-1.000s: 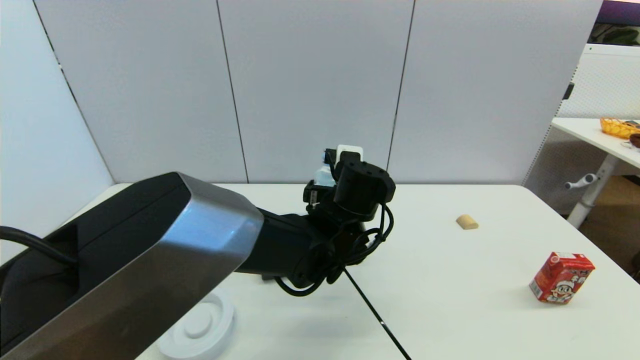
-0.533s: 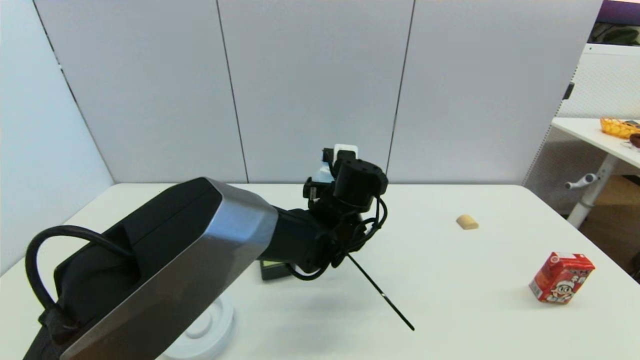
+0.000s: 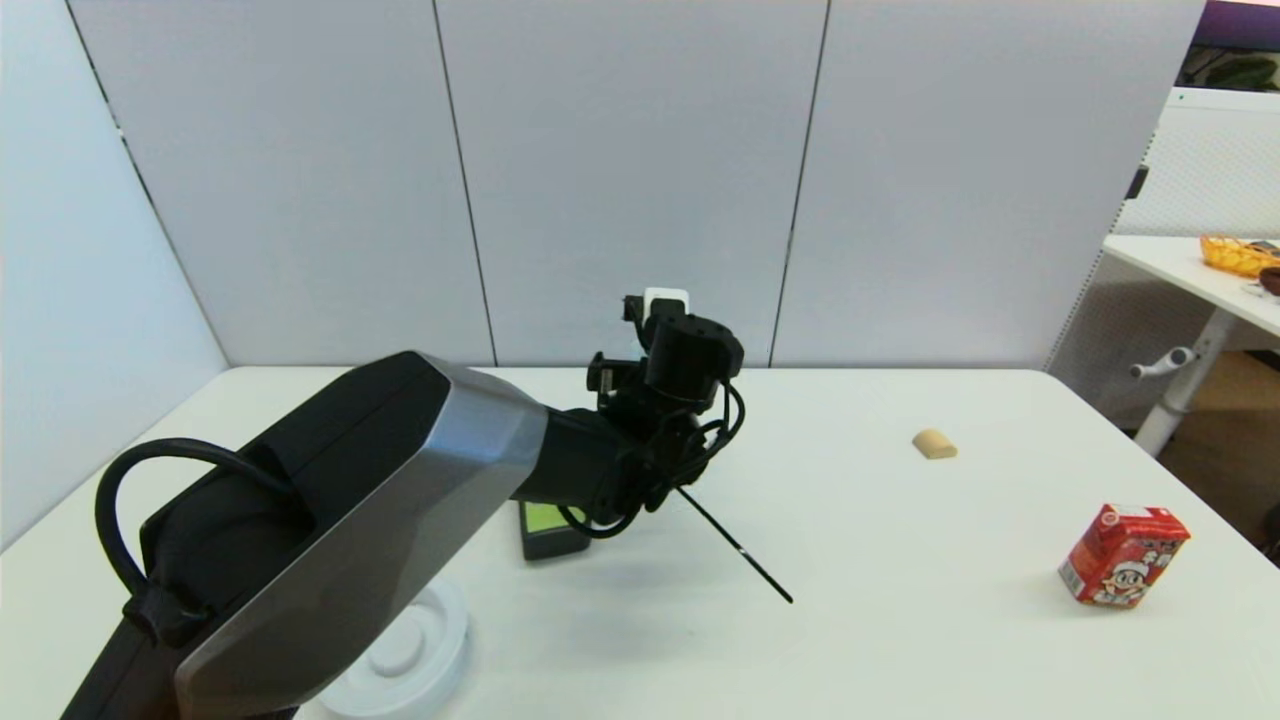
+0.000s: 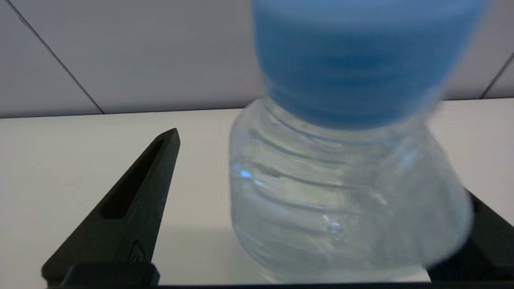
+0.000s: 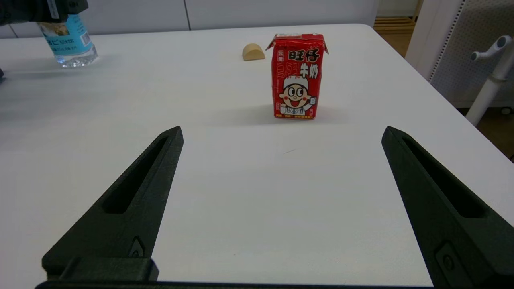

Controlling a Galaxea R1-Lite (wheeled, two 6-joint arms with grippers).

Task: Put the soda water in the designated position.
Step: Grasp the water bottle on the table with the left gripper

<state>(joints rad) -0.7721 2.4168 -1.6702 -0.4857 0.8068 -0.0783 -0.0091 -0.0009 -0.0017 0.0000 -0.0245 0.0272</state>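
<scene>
At the tabletop's far edge, left pincer stands parted around upright soda water, touching one finger; right pincer gapes empty.

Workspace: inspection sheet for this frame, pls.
Surface: white table, no spills seen.
Job's things: soda water upright on table, far side.
Clutter: red milk carton, tan block, black-green box, white disc.
Grippers: left gripper open around soda water, one finger apart from it; right gripper open, low over table, before the carton.
Cables: black cable loops at left wrist; thin black rod sticks out there.
Surroundings: grey panels; side table with orange basket.
</scene>
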